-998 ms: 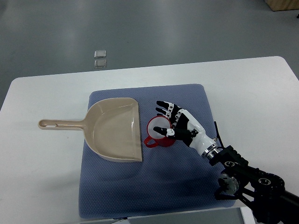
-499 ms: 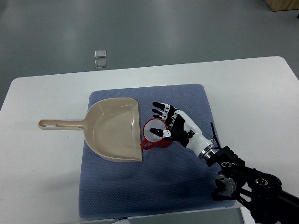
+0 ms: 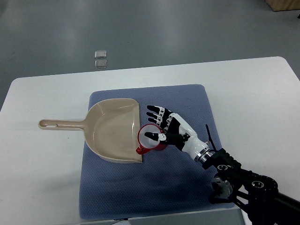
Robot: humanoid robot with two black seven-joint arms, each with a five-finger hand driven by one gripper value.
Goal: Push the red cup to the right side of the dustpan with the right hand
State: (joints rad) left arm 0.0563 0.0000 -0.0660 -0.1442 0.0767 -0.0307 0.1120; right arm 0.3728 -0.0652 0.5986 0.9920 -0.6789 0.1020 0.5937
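A red cup (image 3: 149, 138) with a white inside stands on the blue mat (image 3: 140, 183), its handle at the lower left touching the right rim of the beige dustpan (image 3: 115, 129). My right hand (image 3: 164, 126) lies flat against the cup's right side, fingers (image 3: 156, 112) spread past its far rim and the thumb over its opening. The hand holds nothing. The arm runs off toward the lower right corner. No left arm shows.
The dustpan's long handle (image 3: 61, 124) points left over the white table (image 3: 42, 178). Two small clear squares (image 3: 100, 58) lie on the grey floor beyond the table. The mat's right part and front part are bare.
My right hand has slid left with the cup in front of it, about 25 pixels. The cup's handle now meets the dustpan's right rim.
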